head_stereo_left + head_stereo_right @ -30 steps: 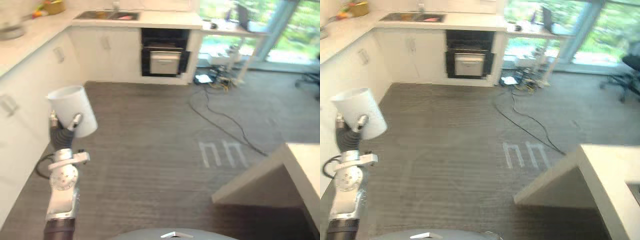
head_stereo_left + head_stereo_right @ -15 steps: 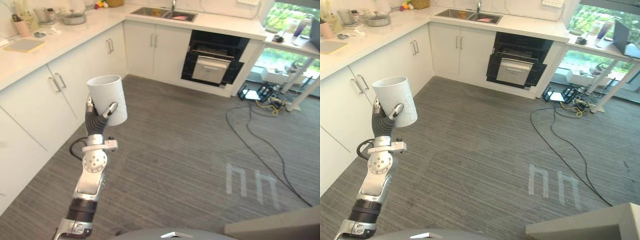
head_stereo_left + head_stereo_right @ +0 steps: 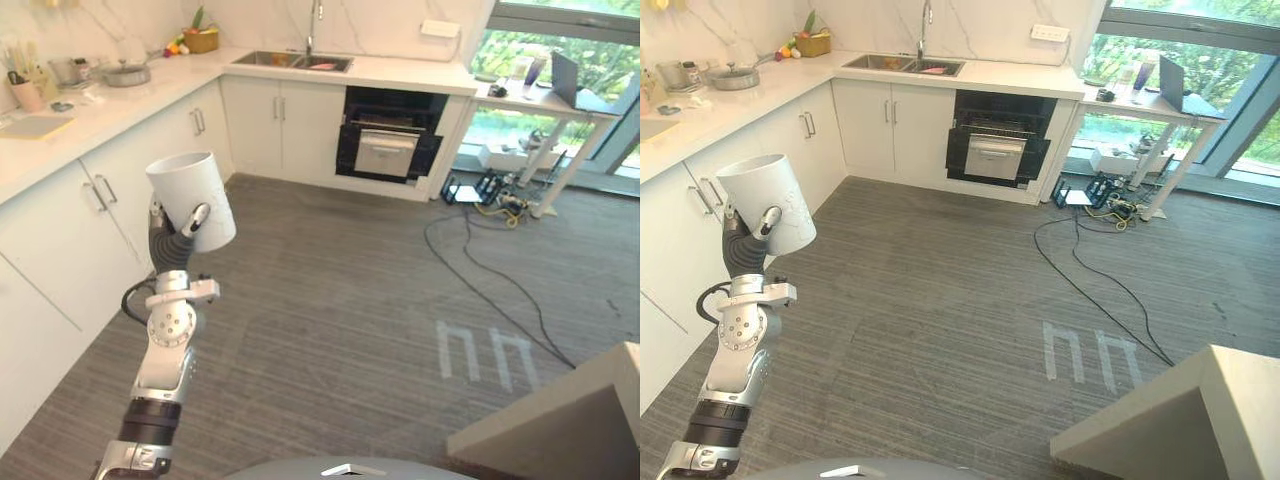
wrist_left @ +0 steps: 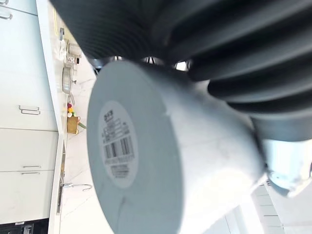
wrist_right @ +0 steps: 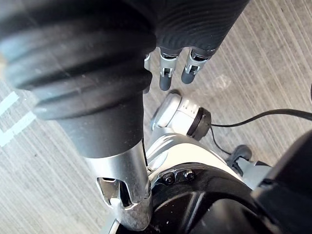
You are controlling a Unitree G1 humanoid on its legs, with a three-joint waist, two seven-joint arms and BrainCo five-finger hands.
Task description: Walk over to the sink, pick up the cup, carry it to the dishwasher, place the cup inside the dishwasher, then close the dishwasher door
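L hand (image 3: 172, 243) fingers (mostly hidden) curl round cup (image 3: 190, 197); R hand (image 5: 192, 24) fingers hang relaxed.

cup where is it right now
The white cup is gripped in the left hand, raised at the left of the eye views beside the white cabinets, across the floor from the dishwasher.

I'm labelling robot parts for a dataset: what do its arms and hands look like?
The left arm is silver-grey, with a round disc joint and a dark band lower down. The left hand and right hand have dark ribbed covers and silver, dark-tipped fingers.
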